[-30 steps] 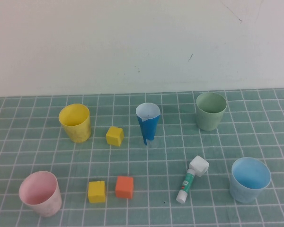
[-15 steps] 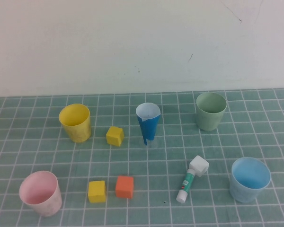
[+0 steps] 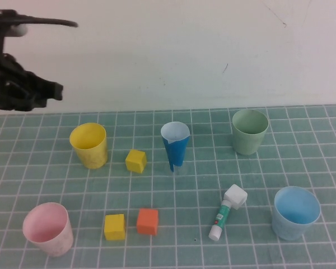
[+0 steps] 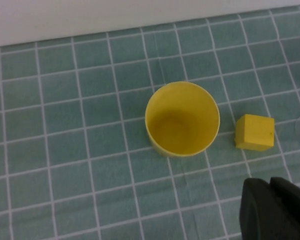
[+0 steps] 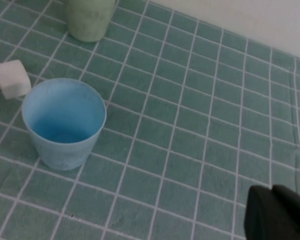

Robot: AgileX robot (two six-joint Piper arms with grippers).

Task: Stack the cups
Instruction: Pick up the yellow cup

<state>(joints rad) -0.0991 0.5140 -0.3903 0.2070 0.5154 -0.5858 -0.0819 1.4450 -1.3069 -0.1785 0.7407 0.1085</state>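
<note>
Cups, four in number, all upright, mouth up and well apart on the green gridded worktop (image 3: 302, 162), none stacked.

- Yellow cup (image 3: 88, 145) at far left, with a yellow cube (image 3: 135, 161) just beside it on the right, not touching.
- Pink cup (image 3: 47, 230) at near left, close to the near edge of the high view.
- Pale green cup (image 3: 250, 131) at far right.
- Light blue cup (image 3: 295, 213) at near right.

Between the yellow and pale green cups, a narrow dark-blue cone (image 3: 175, 145), white inside, standing point down. In the near middle, a second yellow cube (image 3: 114, 227) and an orange cube (image 3: 147, 221) side by side, close but apart. Right of those, a glue stick (image 3: 224, 214) lying flat, white cap toward the far side, between the cone and the light blue cup.

Left tool (image 3: 53, 89) up in the air at the far left, above and left of the yellow cup, touching nothing. Seen from the left wrist as a dark shape (image 4: 272, 210) at the picture's edge, with the yellow cup (image 4: 182, 119) and cube (image 4: 255, 132) below. How far open: not at all, fully shut. No cup in its hold.

Right tool (image 5: 280, 215) shown only by the right wrist view, a dark shape above bare worktop, apart from the light blue cup (image 5: 64, 122). How far open: not at all, fully shut. No cup in its hold either.
</note>
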